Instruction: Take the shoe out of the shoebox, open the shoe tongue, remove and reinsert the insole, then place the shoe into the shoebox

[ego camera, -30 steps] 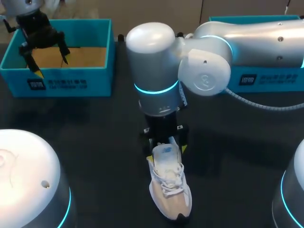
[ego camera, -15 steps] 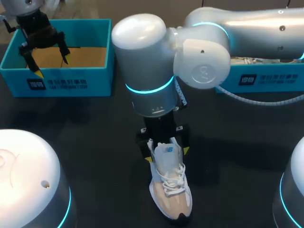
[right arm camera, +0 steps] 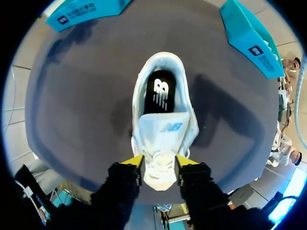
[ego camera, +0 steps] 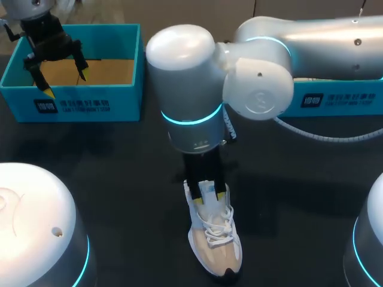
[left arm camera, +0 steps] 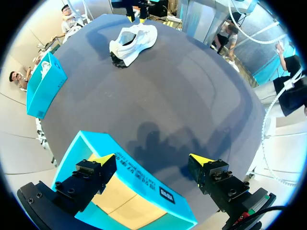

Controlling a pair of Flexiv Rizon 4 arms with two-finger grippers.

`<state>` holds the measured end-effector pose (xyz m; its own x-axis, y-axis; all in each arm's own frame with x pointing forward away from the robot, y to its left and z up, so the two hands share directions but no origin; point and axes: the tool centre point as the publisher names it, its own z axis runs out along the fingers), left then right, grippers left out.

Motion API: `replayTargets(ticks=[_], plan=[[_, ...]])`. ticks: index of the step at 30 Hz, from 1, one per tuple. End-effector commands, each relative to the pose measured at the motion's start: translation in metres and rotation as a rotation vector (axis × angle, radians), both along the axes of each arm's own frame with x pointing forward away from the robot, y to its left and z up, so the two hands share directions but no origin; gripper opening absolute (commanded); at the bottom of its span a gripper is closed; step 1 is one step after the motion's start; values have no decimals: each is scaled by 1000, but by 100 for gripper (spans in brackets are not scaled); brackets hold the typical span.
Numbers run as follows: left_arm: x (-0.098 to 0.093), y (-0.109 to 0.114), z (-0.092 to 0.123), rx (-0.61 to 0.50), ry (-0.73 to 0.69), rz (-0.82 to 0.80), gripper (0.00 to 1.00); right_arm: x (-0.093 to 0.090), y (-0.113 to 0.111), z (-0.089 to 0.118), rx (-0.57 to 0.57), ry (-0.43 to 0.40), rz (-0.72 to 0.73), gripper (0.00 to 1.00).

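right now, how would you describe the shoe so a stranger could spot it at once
Start at the dark table, with a teal shoebox at its far left corner. Near the middle of its near side, under the right tool, lies the shoe. It alone is white and laced, with a beige toe panel and black insole showing.

Right end effector (right arm camera: 159, 162) clamped, pointing down

Dark matte table (ego camera: 119, 179), rounded edge
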<state>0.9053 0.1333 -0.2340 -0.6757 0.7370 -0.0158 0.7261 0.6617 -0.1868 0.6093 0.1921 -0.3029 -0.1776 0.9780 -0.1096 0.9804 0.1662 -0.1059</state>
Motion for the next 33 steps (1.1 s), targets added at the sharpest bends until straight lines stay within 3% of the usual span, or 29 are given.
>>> replayTargets(ticks=[1,10,18,25,30,33], plan=[[0,0,0,2,1,-1,100,12,-7,-13,-2,6,16,22],[0,0,0,2,1,-1,100,40,-5,-36,17,34,53,21],[0,0,0,2,1,-1,100,27,-6,-10,-24,10,30,26],[0,0,0,2,1,-1,100,37,-7,-34,38,34,45,25],[0,0,0,2,1,-1,100,34,-1,-12,24,23,51,27],[0,0,0,2,1,-1,100,31,4,10,32,10,97,35]])
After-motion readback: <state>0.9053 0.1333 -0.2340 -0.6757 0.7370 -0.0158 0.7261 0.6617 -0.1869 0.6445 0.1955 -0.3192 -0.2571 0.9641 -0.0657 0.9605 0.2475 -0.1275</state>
